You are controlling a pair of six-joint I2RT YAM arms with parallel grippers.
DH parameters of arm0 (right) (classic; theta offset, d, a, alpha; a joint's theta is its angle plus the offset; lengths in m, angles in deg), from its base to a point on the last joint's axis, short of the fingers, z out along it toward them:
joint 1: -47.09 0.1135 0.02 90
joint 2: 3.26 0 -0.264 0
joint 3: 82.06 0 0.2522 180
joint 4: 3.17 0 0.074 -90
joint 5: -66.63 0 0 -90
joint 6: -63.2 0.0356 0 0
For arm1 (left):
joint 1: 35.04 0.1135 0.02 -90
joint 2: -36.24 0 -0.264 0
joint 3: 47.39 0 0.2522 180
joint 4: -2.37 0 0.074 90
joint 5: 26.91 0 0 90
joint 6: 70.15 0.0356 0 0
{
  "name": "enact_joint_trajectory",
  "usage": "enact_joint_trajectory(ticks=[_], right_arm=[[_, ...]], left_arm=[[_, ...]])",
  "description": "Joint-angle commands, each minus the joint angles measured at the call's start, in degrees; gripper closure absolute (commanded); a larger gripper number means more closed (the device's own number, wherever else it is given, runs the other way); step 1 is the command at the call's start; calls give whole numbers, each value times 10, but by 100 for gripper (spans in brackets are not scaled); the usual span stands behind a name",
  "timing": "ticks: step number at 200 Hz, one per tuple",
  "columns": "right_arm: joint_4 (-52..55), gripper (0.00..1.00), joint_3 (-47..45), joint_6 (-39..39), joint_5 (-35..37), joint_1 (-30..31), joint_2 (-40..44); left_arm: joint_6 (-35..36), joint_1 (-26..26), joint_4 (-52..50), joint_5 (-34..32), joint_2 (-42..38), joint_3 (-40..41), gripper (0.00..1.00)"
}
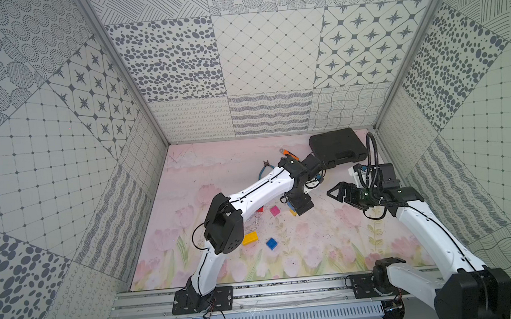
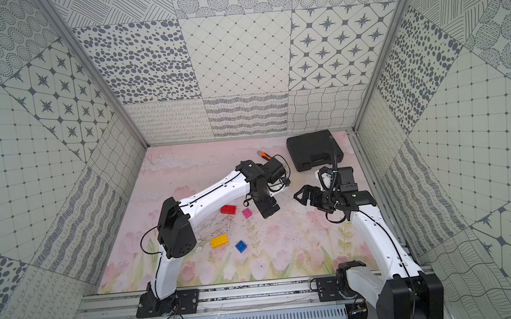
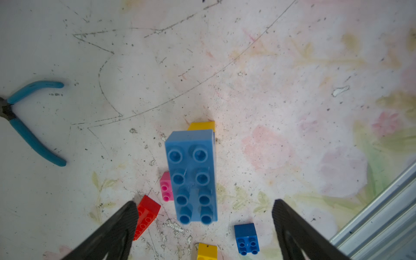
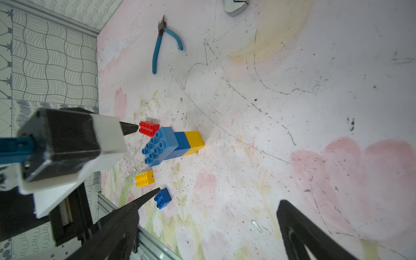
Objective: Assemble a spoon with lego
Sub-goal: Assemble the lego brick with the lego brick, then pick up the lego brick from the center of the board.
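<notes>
The left gripper (image 3: 204, 202) points straight down at the desk (image 1: 204, 171), its jaws released and spread wide. The spoon (image 3: 191, 175), three joined bricks at this stage, stands between them: yellow at the bottom, dark blue over it, and a long light blue brick on top with its studs up. In the left wrist view bare desk shows on both sides of it, so neither finger touches it. In both top views the gripper's body hides most of it, near the middle of the desk.

The right gripper (image 4: 220, 195) hangs to the right of the spoon, well apart from it. It is aimed towards the spoon, its jaws equally wide with nothing between them.

A red brick (image 2: 228, 209) and a pink brick (image 2: 247, 213) lie near the spoon. A yellow brick (image 2: 219, 241) and a blue brick (image 2: 240, 246) lie closer to the front rail (image 1: 291, 289), which carries both arm bases.

The desk is a pale pink sheet printed with tulips, scratched and speckled. Blue-handled pliers (image 4: 165, 42) lie towards the back. An orange-handled wrench (image 1: 288, 153) lies beyond them, beside a black case (image 1: 338, 148) in the back right corner. The walls (image 1: 270, 54) are panels of grey-on-white patterns.
</notes>
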Motion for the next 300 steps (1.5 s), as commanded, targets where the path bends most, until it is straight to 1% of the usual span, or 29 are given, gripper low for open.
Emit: enact_joint_trajectory(ticks=[1, 23, 39, 53, 59, 69, 81, 95, 120, 138, 151, 163, 189, 209, 254, 274, 283, 300], right_arm=[[-10, 2, 19, 5, 1, -2, 21], [0, 2, 30, 7, -5, -2, 26], [6, 2, 35, 4, -30, -1, 23], [16, 2, 38, -7, -55, 5, 16], [23, 2, 41, -13, -53, 10, 15], [35, 2, 44, -19, -44, 22, 16], [38, 2, 41, -21, -39, 32, 19], [36, 2, 35, -19, -38, 37, 17], [31, 2, 29, -11, -41, 45, 13], [32, 2, 31, -15, -36, 51, 12], [29, 2, 28, -16, -36, 51, 9], [24, 2, 25, -19, -38, 51, 3], [23, 2, 19, -28, -38, 51, -10], [23, 2, 15, -31, -40, 51, -10], [14, 2, -2, -33, -39, 51, -15], [11, 2, -5, -33, -40, 51, -18], [9, 2, -5, -33, -40, 51, -18], [8, 2, -6, -32, -40, 51, -20]], left_arm=[[-45, 40, 40, 8, -95, 72, 2], [-91, 87, 85, 18, -197, 171, 2], [-121, 122, 104, 32, -258, 242, 3], [-121, 146, 109, 27, -294, 298, 5], [-110, 155, 110, 30, -304, 318, 6], [-79, 169, 117, 53, -315, 352, 7], [-11, 170, 142, 44, -324, 389, 11], [63, 173, 171, 51, -325, 411, 12], [212, 174, 207, 70, -307, 425, 13], [306, 175, 176, 75, -269, 406, 14], [363, 177, 160, 66, -237, 397, 15], [395, 181, 155, 71, -212, 387, 17], [442, 186, 174, 67, -171, 374, 19], [463, 195, 173, 61, -145, 361, 22], [491, 209, 184, 61, -113, 353, 23], [498, 213, 210, 54, -111, 359, 23], [500, 216, 207, 60, -107, 353, 24], [505, 218, 208, 51, -100, 349, 24]])
